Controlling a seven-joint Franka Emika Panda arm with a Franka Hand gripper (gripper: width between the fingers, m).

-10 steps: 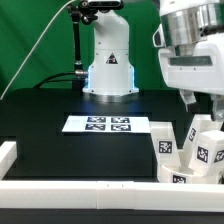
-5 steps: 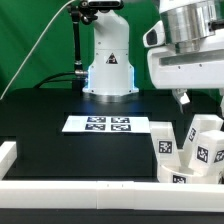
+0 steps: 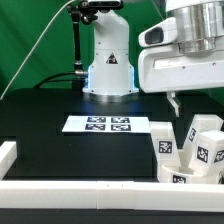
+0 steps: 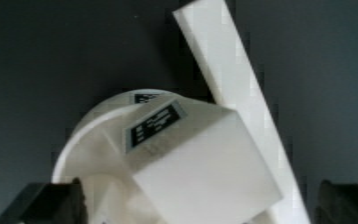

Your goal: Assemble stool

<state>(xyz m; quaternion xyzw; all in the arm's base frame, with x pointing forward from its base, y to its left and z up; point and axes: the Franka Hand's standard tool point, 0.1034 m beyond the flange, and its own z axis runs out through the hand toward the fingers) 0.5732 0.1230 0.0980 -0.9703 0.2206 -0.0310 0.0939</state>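
Several white block legs with black-and-white tags [image 3: 205, 142] stand bunched at the exterior view's right, against the corner of the white rails. My gripper [image 3: 178, 101] hangs just above them, and only one finger [image 3: 174, 102] shows clearly. In the wrist view the gripper [image 4: 190, 208] has its dark fingers [image 4: 34, 205] wide apart at the picture's lower corners. A tagged white leg [image 4: 185, 150] and a rounded white part [image 4: 91, 140] lie beneath them. The gripper is open and holds nothing.
The marker board [image 3: 105, 124] lies flat on the black table in the middle. White border rails run along the front [image 3: 80, 190] and the exterior view's left [image 3: 8, 153]. One rail [image 4: 229, 80] shows in the wrist view. The robot base [image 3: 108, 60] stands behind.
The gripper and wrist have turned nearly in place. The legs have not moved.
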